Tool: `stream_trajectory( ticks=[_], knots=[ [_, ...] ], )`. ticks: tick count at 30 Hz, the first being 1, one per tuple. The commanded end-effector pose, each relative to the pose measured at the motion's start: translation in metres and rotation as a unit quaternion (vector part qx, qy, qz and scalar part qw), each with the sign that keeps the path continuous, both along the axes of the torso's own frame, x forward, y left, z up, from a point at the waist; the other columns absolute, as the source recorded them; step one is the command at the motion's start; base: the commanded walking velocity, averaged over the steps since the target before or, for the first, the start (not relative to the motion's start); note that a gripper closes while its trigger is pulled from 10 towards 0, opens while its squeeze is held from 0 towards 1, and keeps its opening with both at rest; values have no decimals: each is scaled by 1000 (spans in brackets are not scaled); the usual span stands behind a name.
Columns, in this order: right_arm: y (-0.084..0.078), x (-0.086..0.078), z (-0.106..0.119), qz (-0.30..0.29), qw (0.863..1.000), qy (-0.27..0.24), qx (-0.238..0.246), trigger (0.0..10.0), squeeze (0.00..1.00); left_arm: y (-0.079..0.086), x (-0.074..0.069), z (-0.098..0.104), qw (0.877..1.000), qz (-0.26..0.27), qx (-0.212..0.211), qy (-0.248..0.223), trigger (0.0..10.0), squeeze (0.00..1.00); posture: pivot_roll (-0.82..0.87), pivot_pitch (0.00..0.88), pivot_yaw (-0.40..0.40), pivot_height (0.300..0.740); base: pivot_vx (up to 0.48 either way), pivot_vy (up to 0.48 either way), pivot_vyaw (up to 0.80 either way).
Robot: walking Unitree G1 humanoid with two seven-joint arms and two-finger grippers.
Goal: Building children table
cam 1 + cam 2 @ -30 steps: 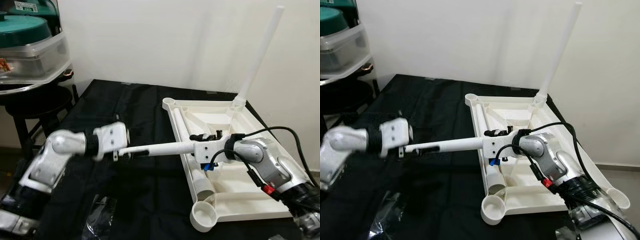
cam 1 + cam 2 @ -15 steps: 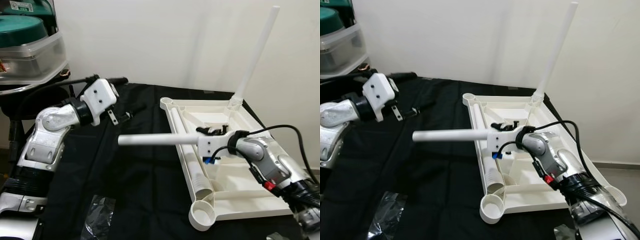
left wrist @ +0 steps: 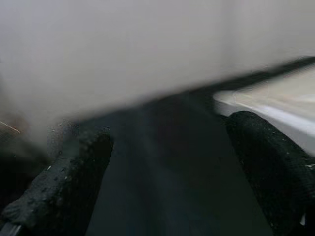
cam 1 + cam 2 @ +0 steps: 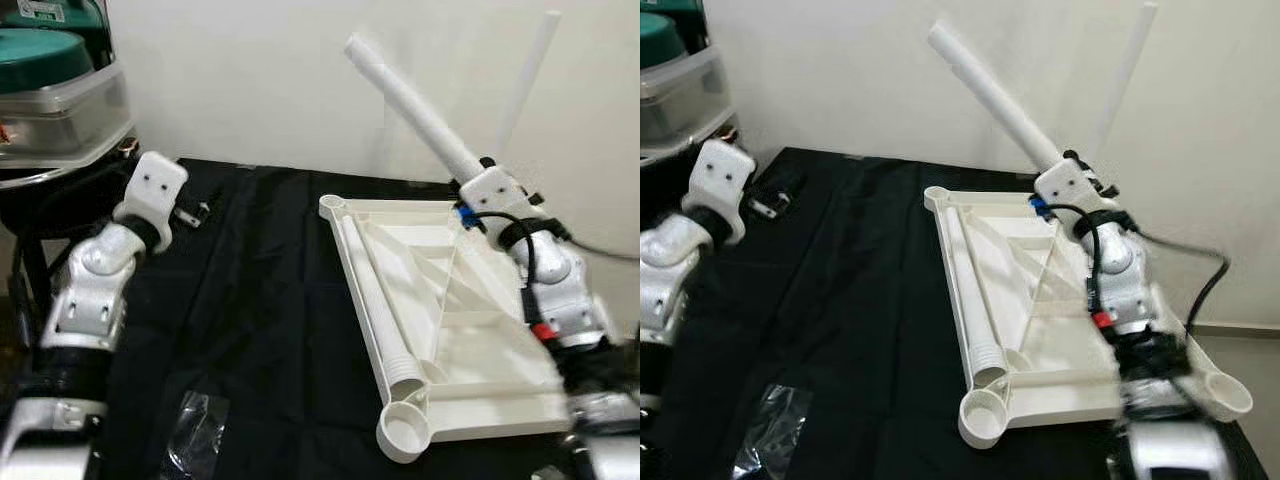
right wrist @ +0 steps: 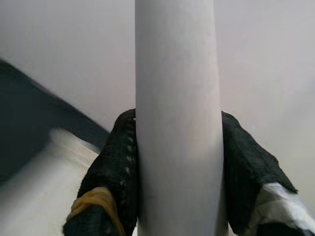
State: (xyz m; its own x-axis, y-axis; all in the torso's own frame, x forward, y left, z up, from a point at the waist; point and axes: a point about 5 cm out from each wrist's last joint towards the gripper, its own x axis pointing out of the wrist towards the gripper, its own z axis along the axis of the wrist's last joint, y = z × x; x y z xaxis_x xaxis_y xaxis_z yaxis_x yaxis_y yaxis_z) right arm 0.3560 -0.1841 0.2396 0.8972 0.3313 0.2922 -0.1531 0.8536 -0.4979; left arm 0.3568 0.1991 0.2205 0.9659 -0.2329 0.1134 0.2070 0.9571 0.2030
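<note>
The white children's tabletop lies upside down on a black cloth. One white leg stands upright in its far right corner socket. A second leg lies inside along the tabletop's left rim. My right gripper is shut on a third white leg, holding it above the far right corner, tilted up and to the left. In the right wrist view both black fingers press this leg. My left gripper is open and holds nothing, off at the cloth's far left.
A dark stool carrying stacked plastic containers stands at the left, close to my left arm. A crumpled clear plastic bag lies on the cloth near the front. A pale wall runs close behind the tabletop.
My right arm has swung the leg from level over the cloth up to a steep tilt near the far right corner. My left gripper has drawn back to the left.
</note>
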Motion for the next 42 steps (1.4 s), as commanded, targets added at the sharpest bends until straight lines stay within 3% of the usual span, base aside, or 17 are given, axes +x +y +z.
stream_trajectory(
  ticks=[1,4,7,13,14,15,16,17,18,27,35,42],
  knots=[
    [3,-6,11,27,999,-29,6,0,0,1,0,2,1000,-8,-24,8,10000,0,50,0,-97,740,0,0,0],
    [24,-13,1,65,998,-25,-3,0,0,-8,1,-2,995,-32,-87,38,10000,0,47,0,-93,740,0,0,0],
    [45,-20,-21,84,994,-25,-64,0,0,-26,0,5,975,-73,-198,64,10000,0,50,0,-95,740,0,0,0],
    [46,-19,-31,72,991,-28,-105,0,0,-26,-2,19,957,-91,-271,56,10000,0,57,0,-101,740,0,0,0],
    [44,-20,-34,69,990,-27,-119,0,0,-23,-3,27,938,-106,-325,56,10000,0,60,0,-103,740,0,0,0],
    [44,-20,-34,69,990,-27,-119,0,0,-23,-3,27,938,-106,-325,56,10000,0,60,0,-103,740,0,0,0],
    [42,-20,-37,69,989,-23,-130,0,0,-21,-4,33,922,-122,-364,53,10000,0,62,0,-105,740,0,0,0],
    [42,-20,-37,69,989,-23,-130,0,0,-21,-4,33,922,-122,-364,53,10000,0,62,0,-105,740,0,0,0],
    [42,-20,-40,70,988,-21,-137,0,0,-22,-7,37,908,-146,-389,51,10000,0,62,0,-106,740,0,0,0],
    [35,-14,-42,29,993,-12,-117,0,0,-39,-31,44,893,-241,-377,34,10000,0,62,0,-104,740,0,0,0],
    [27,-7,-36,-21,997,-9,-75,0,0,-47,-34,35,896,-246,-364,56,10000,0,61,0,-105,740,0,0,0],
    [45,-9,-45,23,996,2,-84,0,0,-52,-34,38,886,-250,-384,66,10000,0,61,0,-105,740,0,0,0]
  ],
)
